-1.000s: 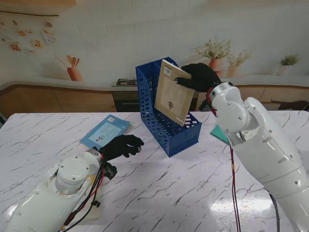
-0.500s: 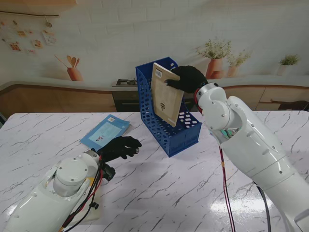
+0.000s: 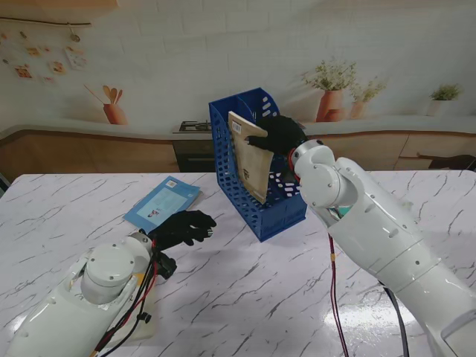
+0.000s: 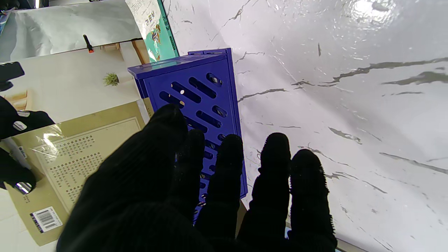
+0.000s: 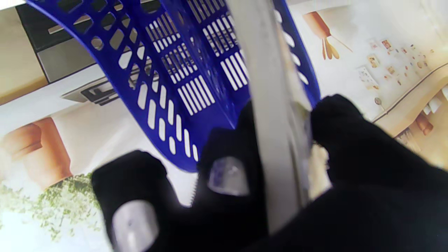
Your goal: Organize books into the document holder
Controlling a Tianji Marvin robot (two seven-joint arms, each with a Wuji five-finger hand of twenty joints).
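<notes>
Books are what this task sorts, and one of them, a tan paperback [image 3: 250, 156], is partly inside the blue document holder [image 3: 277, 212], which stands on the marble table [image 3: 245, 297]. The right hand [image 3: 277, 136] grips the tan paperback by its upper edge, so the lower part can go down between the holder's walls while the hand stays above the rim. The book leans a little off vertical, roughly parallel to the tall perforated side wall, which suits a slide into the slot. In the right wrist view, the thumb sits on one face of the cover and the fingers [image 5: 224, 175] on the other, closed tight on the tan paperback [image 5: 269, 115]; the holder's slotted wall [image 5: 168, 87] lies straight ahead. Whether the book's bottom edge has reached the holder's floor cannot be told, since the wall hides it.

A second book, a light blue paperback [image 3: 162, 202], lies flat on the table to the left of the holder, just beyond the left hand [image 3: 182, 226]. That hand hovers low over the table, holding nothing, its fingers [image 4: 273, 164] loosely extended and slightly spread. It is probably waiting near the blue book as the next thing to file. A teal book [image 4: 157, 31] lies to the right of the holder, partly hidden by the right arm.
</notes>
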